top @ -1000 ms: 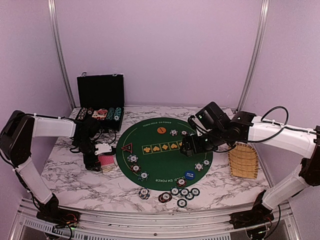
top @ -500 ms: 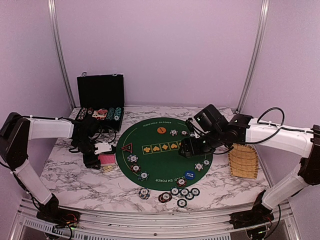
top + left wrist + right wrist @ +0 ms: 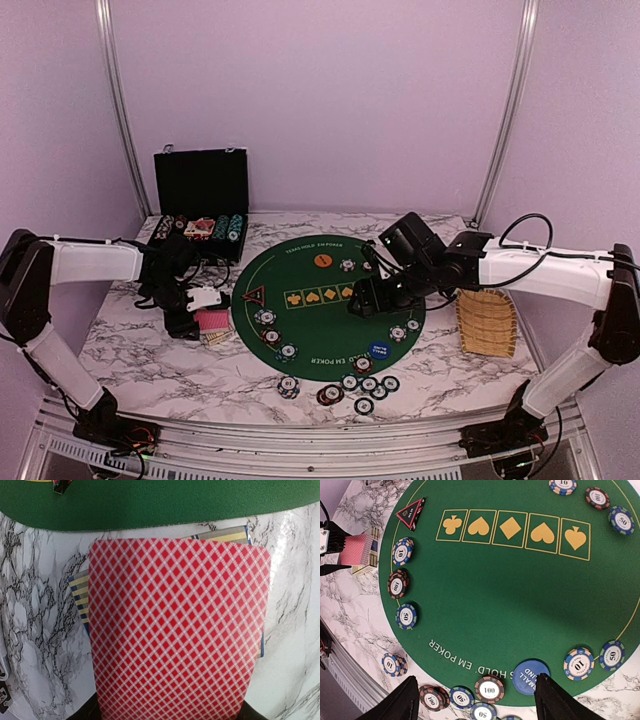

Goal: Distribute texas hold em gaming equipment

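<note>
My left gripper [image 3: 187, 322] is shut on red-backed playing cards [image 3: 177, 635], which fill the left wrist view just above a striped yellow-blue box [image 3: 80, 592], left of the green poker mat [image 3: 320, 325]. My right gripper [image 3: 477, 702] hangs open and empty above the mat's near half. Under it lie the blue small-blind button [image 3: 530, 676] and a 100 chip [image 3: 489, 689]. The triangular red-black marker [image 3: 411, 514] sits at the mat's left edge, the orange button [image 3: 322, 260] at its far side. Chips [image 3: 402, 551] ring the mat, with several more off its near edge [image 3: 360, 388].
The open black chip case [image 3: 200, 195] stands at the back left with chips in it. A woven wicker basket [image 3: 487, 322] lies on the marble to the right of the mat. My right arm spans the mat's right half.
My left gripper has shut on the red-backed cards. The right gripper has drifted a little left and nearer over the mat, and its jaws have narrowed slightly.
</note>
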`<action>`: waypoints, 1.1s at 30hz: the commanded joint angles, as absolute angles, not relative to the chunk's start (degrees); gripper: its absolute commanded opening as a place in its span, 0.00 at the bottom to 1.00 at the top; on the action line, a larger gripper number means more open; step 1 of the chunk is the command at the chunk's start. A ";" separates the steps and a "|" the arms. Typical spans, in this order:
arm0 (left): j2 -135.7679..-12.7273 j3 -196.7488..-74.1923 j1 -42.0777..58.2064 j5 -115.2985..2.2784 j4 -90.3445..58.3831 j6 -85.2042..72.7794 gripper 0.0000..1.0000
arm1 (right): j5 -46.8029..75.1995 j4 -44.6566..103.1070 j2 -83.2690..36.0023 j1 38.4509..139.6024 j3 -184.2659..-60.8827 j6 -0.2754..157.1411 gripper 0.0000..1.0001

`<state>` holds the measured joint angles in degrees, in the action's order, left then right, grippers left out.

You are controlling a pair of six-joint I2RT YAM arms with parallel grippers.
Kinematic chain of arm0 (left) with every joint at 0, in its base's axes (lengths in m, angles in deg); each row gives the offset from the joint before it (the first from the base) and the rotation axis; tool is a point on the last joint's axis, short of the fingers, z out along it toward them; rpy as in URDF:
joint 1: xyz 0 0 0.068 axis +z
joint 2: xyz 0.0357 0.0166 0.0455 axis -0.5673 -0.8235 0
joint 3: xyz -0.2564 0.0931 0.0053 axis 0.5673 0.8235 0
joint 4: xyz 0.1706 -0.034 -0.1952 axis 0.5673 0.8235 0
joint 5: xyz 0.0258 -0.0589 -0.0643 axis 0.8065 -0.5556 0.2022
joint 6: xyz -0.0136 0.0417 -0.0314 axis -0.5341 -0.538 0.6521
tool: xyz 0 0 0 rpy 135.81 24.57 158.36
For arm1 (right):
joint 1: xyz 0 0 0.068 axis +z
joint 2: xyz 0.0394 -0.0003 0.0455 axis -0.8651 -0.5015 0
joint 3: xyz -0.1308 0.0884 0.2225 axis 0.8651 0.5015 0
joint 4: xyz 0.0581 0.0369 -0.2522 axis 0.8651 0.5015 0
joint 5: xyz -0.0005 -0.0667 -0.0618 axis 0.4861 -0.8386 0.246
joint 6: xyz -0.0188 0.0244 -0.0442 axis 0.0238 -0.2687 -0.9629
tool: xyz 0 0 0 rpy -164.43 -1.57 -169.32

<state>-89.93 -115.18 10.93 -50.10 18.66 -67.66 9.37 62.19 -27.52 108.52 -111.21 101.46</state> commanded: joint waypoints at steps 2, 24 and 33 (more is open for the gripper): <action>-86.48 -114.41 10.74 -50.01 17.36 -66.93 0.29 | 10.07 61.19 -28.32 108.86 -114.15 101.42 0.78; -79.88 -117.40 10.72 -56.96 19.22 -62.41 0.12 | 15.93 55.53 -30.00 108.85 -115.49 103.96 0.77; -78.33 -121.59 8.20 -59.35 22.10 -60.19 0.11 | 32.55 33.92 -35.61 108.99 -114.18 114.15 0.88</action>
<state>-80.12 -118.76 9.81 -56.52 20.23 -61.89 23.20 47.39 -33.18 108.54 -112.83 107.98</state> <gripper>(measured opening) 0.649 0.862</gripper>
